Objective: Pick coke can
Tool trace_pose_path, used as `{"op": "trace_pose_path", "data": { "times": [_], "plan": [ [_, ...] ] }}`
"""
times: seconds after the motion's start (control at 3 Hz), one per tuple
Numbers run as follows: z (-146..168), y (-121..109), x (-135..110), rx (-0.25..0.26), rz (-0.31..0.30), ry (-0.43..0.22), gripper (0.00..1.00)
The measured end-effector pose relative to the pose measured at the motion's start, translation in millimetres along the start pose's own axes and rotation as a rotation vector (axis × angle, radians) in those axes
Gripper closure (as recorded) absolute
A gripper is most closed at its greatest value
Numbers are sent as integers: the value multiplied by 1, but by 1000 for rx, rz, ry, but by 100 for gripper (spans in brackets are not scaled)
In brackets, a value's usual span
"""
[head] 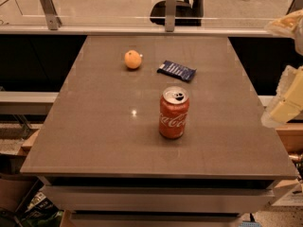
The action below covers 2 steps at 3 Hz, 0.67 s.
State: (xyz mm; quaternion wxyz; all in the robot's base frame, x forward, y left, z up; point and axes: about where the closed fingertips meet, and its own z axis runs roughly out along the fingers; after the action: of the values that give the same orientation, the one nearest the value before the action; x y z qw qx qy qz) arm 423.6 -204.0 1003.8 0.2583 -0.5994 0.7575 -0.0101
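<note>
On grey table [94,126], upright coke can [173,113], gripper [287,102] seemingly far right

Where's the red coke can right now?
In the camera view the coke can stands upright near the middle of the table, in front of the blue wrapper and orange fruit. The gripper hangs past its right edge.

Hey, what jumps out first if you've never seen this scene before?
The red coke can stands upright near the middle of the grey table. Behind it lie a small orange fruit and a dark blue wrapper. The pale gripper hangs at the right edge, apart from the can.
</note>
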Motion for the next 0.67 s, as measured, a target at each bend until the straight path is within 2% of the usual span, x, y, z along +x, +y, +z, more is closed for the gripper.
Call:
{"op": "trace_pose_path", "data": {
  "times": [0.67],
  "plan": [
    [2, 17, -2, -33, 23, -177, 0]
  ]
}}
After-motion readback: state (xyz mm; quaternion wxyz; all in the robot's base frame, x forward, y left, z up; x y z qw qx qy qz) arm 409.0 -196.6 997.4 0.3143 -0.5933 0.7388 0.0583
